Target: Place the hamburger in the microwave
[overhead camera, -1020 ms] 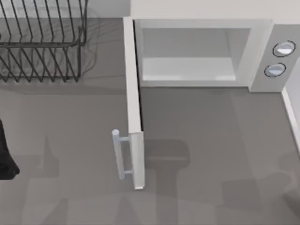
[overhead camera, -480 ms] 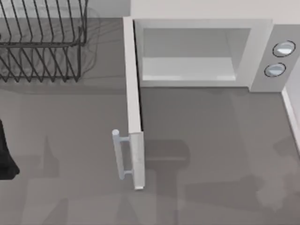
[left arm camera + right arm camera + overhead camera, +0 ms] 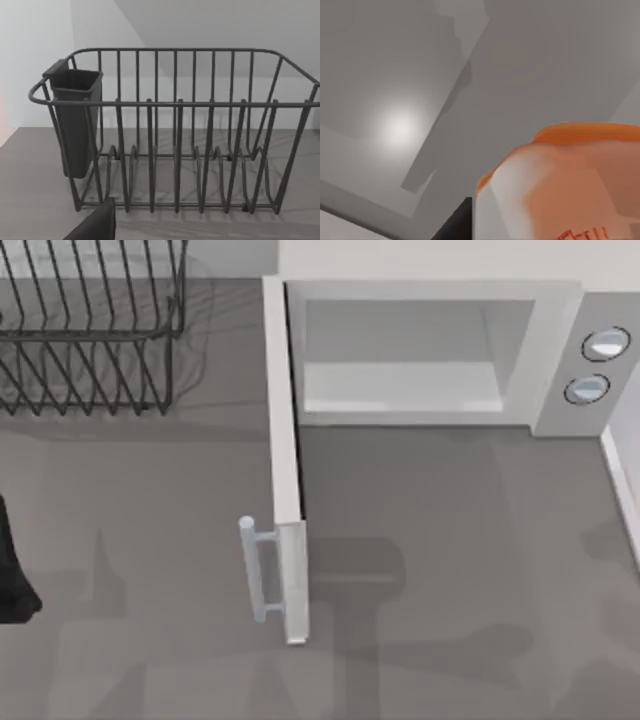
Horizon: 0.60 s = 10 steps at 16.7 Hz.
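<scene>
The hamburger [image 3: 560,185], orange-brown with a pale cream face, sits very close in the right wrist view, held well above the grey table. My right gripper is shut on it, and one dark finger [image 3: 456,226] shows beside the bun. The white microwave [image 3: 560,340] stands at the back of the table. Its door [image 3: 285,460] is swung wide open toward the front, and the pale cavity [image 3: 400,380] has nothing in it. My left arm [image 3: 12,575] is parked at the table's left edge.
A black wire dish rack [image 3: 90,330] with a dark cutlery cup [image 3: 75,125] stands at the back left. The door's bar handle [image 3: 255,570] juts out mid-table. Two round knobs [image 3: 606,344] sit on the microwave's right panel. A pale wall edge [image 3: 625,490] runs along the right.
Shadows on the table's lower right have shifted and faded. The microwave, its door, the rack and the left arm have not moved.
</scene>
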Each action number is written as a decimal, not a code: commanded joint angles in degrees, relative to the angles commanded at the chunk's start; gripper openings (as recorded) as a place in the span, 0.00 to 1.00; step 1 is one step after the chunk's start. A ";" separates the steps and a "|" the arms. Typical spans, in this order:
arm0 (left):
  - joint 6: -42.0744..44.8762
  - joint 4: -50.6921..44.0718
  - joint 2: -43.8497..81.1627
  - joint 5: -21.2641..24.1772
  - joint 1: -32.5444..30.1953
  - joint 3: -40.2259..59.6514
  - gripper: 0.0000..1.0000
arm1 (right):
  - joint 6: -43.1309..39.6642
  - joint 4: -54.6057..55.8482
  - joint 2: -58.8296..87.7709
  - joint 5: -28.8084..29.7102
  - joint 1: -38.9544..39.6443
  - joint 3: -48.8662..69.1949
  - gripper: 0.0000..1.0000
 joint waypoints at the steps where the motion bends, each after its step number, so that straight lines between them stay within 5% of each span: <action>1: 0.00 0.00 0.00 0.00 0.00 0.00 1.00 | 0.04 0.04 0.04 0.02 0.03 0.04 0.00; 5: 0.00 0.00 0.00 0.00 0.00 0.00 1.00 | 4.88 6.04 5.73 1.87 3.86 4.09 0.00; 10: 0.00 0.00 0.00 0.00 0.00 0.00 1.00 | 17.62 26.35 22.67 7.61 13.86 12.52 0.00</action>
